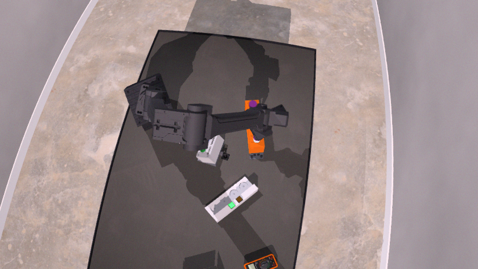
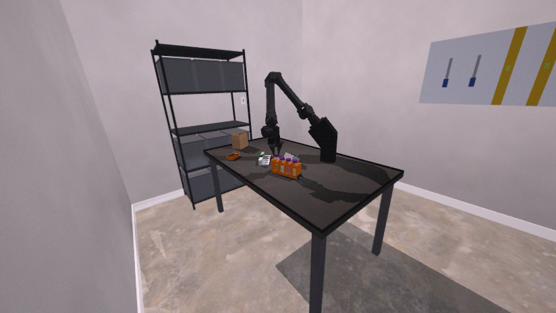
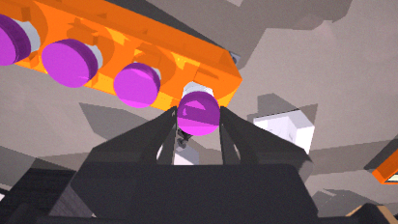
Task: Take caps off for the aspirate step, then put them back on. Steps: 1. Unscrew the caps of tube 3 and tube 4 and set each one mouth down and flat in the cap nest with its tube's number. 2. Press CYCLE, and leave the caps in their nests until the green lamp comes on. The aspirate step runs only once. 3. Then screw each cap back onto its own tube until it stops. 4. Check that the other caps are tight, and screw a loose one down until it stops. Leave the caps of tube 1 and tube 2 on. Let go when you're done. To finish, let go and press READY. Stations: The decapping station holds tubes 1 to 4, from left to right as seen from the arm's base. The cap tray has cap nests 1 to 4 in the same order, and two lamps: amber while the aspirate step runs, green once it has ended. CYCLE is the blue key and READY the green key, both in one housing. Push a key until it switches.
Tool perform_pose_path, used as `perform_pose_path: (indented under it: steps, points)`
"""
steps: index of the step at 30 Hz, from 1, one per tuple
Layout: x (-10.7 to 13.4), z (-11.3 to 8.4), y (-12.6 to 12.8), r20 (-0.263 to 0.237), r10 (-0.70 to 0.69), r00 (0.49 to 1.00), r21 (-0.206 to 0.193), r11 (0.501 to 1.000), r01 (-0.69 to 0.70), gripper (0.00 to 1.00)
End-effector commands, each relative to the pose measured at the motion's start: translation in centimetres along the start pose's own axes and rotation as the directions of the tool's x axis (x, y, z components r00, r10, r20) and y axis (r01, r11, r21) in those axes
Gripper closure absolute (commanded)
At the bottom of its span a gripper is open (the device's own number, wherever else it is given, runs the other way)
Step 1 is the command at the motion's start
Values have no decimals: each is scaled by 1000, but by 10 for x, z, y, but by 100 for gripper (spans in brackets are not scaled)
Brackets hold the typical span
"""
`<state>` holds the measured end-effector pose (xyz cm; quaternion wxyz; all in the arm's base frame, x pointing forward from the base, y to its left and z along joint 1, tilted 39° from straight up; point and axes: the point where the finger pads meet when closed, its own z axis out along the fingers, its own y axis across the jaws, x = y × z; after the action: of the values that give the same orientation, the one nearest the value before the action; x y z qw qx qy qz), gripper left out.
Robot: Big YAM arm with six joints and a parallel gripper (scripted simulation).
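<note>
My gripper (image 3: pixel 198 112) (image 2: pixel 276 154) is shut on the purple cap (image 3: pixel 198 121) of tube 4, at the right end of the orange decapping station (image 3: pixel 227 72) (image 1: pixel 256 148) (image 2: pixel 285 171). The cap is at the white tube neck; whether it is fully down I cannot tell. The purple caps of tube 1 (image 3: pixel 7 42) (image 1: pixel 252 104), tube 2 (image 3: pixel 70 64) and tube 3 (image 3: pixel 137 86) sit on their tubes. In the white cap tray (image 1: pixel 249 192) (image 3: pixel 305 132), no cap shows. Its green lamp (image 1: pixel 231 204) is lit; the amber lamp (image 1: pixel 238 199) is dark. The key housing (image 1: pixel 211 156) shows the green key (image 1: pixel 203 150); the blue key is hidden.
A small black object (image 1: pixel 225 156) lies beside the key housing. An orange multimeter (image 1: pixel 264 264) (image 2: pixel 233 156) lies beyond the cap tray. A cardboard box (image 2: pixel 239 140) stands near the table's far edge. The arm crosses over the middle of the station in the top view.
</note>
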<state>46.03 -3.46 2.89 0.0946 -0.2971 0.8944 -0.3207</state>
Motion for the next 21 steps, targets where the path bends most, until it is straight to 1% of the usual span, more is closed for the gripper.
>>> perform_pose_path:
  steps: [1, 5, 21]
  points:
    - [-10, 7, -7, 9, 10, 1000, 11, 1000, -11, 100]
    - [-4, 11, -6, 0, 7, 1000, 6, 1000, -7, 100]
    - [6, 14, 2, -12, -3, 1000, -4, 1000, 3, 100]
